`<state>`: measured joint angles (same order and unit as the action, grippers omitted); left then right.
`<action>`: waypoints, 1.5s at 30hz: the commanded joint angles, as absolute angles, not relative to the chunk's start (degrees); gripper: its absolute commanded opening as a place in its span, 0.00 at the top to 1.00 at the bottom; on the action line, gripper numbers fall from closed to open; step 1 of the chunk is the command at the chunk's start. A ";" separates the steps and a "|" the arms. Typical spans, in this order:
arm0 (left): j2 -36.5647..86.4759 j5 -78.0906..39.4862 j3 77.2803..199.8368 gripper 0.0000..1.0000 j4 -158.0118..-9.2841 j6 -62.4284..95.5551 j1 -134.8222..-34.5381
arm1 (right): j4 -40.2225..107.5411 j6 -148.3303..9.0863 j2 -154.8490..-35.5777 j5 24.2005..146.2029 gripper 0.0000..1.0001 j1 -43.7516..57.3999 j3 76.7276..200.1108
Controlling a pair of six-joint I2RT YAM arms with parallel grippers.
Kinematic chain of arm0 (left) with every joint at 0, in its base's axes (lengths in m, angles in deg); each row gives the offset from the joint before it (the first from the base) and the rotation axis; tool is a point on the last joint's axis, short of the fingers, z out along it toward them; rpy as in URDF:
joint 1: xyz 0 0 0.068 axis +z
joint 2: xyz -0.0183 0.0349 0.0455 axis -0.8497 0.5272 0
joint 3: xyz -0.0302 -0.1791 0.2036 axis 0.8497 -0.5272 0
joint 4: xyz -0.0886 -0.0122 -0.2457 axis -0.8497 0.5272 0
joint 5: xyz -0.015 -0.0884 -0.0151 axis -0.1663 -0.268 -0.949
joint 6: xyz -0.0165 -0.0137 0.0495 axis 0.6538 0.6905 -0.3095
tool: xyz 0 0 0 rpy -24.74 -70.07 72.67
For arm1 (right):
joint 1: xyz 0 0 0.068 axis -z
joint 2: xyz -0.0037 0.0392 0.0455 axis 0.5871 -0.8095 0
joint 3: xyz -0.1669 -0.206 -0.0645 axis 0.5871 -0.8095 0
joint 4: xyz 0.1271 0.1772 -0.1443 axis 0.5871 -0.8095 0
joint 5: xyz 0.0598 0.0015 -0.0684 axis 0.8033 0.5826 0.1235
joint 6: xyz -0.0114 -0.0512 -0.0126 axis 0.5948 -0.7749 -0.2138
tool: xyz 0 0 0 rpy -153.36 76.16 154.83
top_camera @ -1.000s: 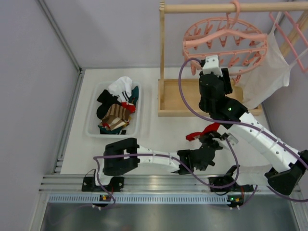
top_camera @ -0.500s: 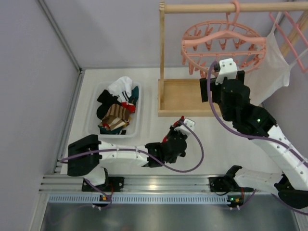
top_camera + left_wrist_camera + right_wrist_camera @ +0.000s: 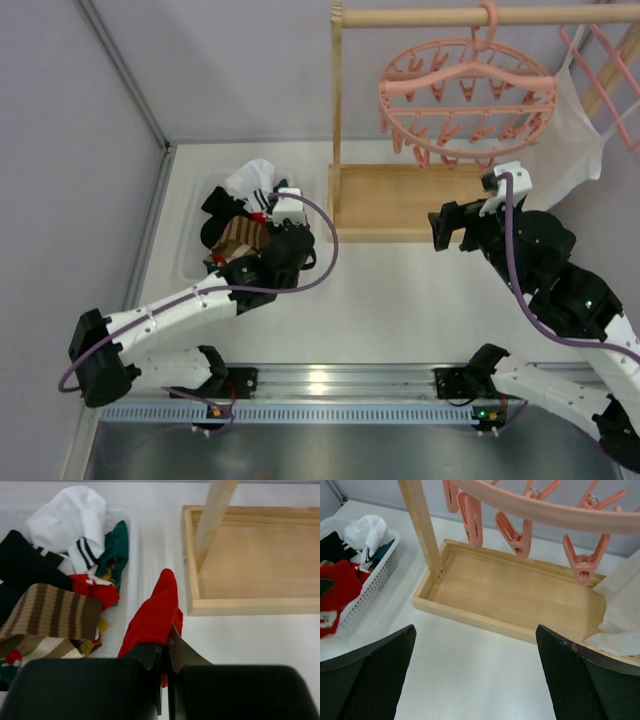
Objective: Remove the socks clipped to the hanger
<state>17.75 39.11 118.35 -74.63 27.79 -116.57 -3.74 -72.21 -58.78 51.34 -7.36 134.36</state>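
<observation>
Left end effector (image 3: 166, 636): clamped shut on the red sock (image 3: 152, 615), above the right rim of the white basket (image 3: 188, 265).
Red sock: hangs from the fingers, its free end pointing toward the wooden stand (image 3: 515, 597).
Other socks (image 3: 55, 607): piled in the basket, white, black, brown striped and green.
Right end effector (image 3: 477, 680): fingers spread wide apart, over the table (image 3: 400, 300) just in front of the stand's tray.
Hanger (image 3: 465, 90): hooked on the stand's top rod, its pink clips (image 3: 520, 537) dangling above the tray.
White cloth (image 3: 625, 605): just right of the hanger, reaching the tray's corner.

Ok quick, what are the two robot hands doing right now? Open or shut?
Left gripper: shut on the red sock.
Right gripper: open, holding nothing.
</observation>
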 commanded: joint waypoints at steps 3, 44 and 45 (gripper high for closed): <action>13.71 33.26 123.51 1.00 -62.75 33.02 -107.50 | -2.75 -69.49 -54.75 52.69 0.01 -6.94 129.50; 1.77 11.46 134.50 0.02 -38.93 25.82 -85.16 | -0.09 -59.04 -43.15 39.77 0.01 -4.57 110.16; -0.77 11.11 134.59 0.02 -37.61 24.86 -85.16 | -1.42 -59.03 -42.61 39.68 0.01 -4.57 110.51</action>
